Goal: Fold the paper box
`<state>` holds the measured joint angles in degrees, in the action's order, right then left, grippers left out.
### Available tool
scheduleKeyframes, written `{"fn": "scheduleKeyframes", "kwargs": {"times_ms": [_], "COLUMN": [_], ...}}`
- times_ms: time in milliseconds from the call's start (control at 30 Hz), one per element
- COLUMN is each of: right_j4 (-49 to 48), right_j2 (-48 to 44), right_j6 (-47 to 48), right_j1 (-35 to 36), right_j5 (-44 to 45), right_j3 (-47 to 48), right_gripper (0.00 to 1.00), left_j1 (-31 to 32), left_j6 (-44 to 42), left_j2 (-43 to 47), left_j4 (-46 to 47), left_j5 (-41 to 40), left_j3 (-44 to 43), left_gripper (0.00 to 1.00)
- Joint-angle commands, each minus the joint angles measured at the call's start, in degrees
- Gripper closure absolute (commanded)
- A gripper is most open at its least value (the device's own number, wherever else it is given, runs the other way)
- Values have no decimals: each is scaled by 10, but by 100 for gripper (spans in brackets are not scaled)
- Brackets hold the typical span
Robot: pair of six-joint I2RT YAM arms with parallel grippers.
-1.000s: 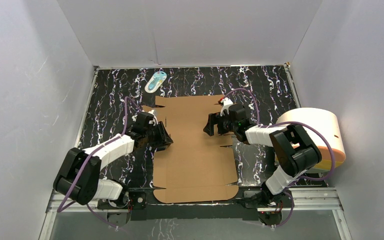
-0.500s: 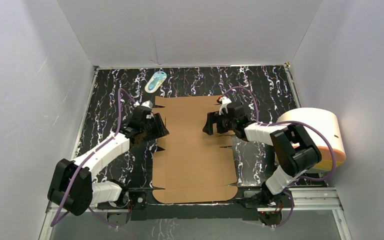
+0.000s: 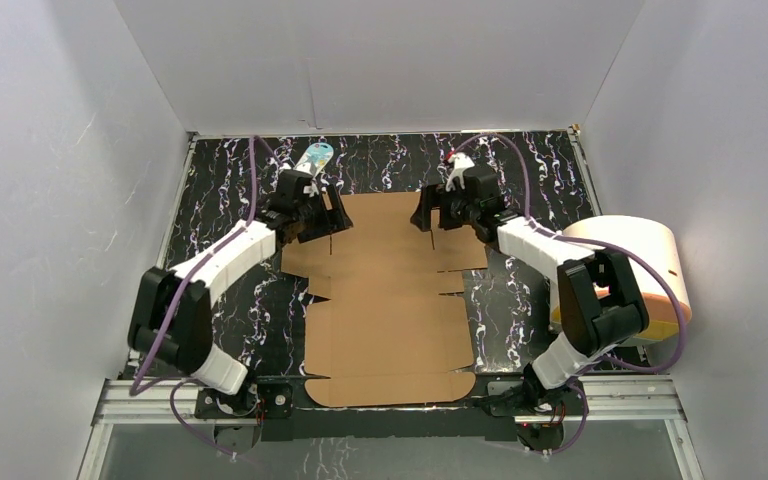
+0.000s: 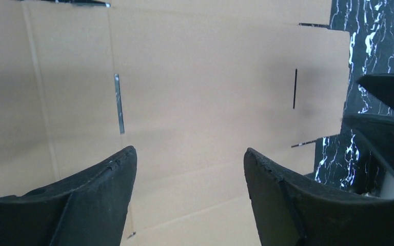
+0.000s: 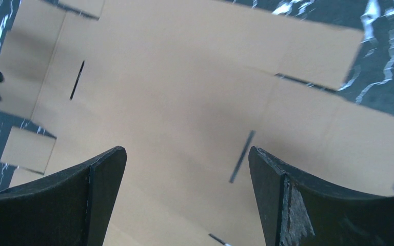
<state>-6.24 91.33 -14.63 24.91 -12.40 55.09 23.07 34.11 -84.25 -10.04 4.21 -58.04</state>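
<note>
The paper box is a flat brown cardboard sheet with flaps and slits, lying on the black marbled table. My left gripper is open and empty over the sheet's far left part. My right gripper is open and empty over its far right part. In the left wrist view my open left gripper hovers above bare cardboard, with the right gripper's black fingers at the right edge. In the right wrist view my open right gripper hovers above the cardboard.
A cream cylinder with an orange base lies at the table's right side beside the right arm. A small white-and-blue oval item lies at the back, just beyond the left gripper. White walls enclose the table on three sides.
Both grippers have moved away from the bases, from the sheet's middle sides to its far end. The left one has opened wider; the right one stays open. The sheet still lies flat.
</note>
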Motion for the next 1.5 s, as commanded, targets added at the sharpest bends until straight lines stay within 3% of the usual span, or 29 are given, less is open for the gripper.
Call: {"fn": "scheduleKeyframes", "kwargs": {"times_ms": [0, 333, 567, 1000, 1200, 1467], "right_j4": [24, 7, -37, -57, -54, -14], "right_j2": [12, 147, 218, 292, 304, 288], "right_j6": [0, -39, -68, -98, -102, -57], "right_j1": [-40, -126, -163, -176, -174, -160], "right_j5": [19, -39, -112, -159, -186, -159], "right_j3": [61, 167, 195, 225, 229, 240], "right_gripper": [1, 6, 15, 29, 43, 72], "left_j1": [-15, -17, -18, -18, -18, -18], "left_j6": [-20, -47, -60, -54, -48, -38], "left_j2": [-73, -226, -253, -282, -280, -255], "left_j4": [21, 29, 44, 54, 57, 57], "left_j5": [48, 84, 67, 91, 92, 87], "left_j3": [-59, -169, -167, -154, -140, -112], "left_gripper": [25, 24, 23, 23, 23, 23]}}
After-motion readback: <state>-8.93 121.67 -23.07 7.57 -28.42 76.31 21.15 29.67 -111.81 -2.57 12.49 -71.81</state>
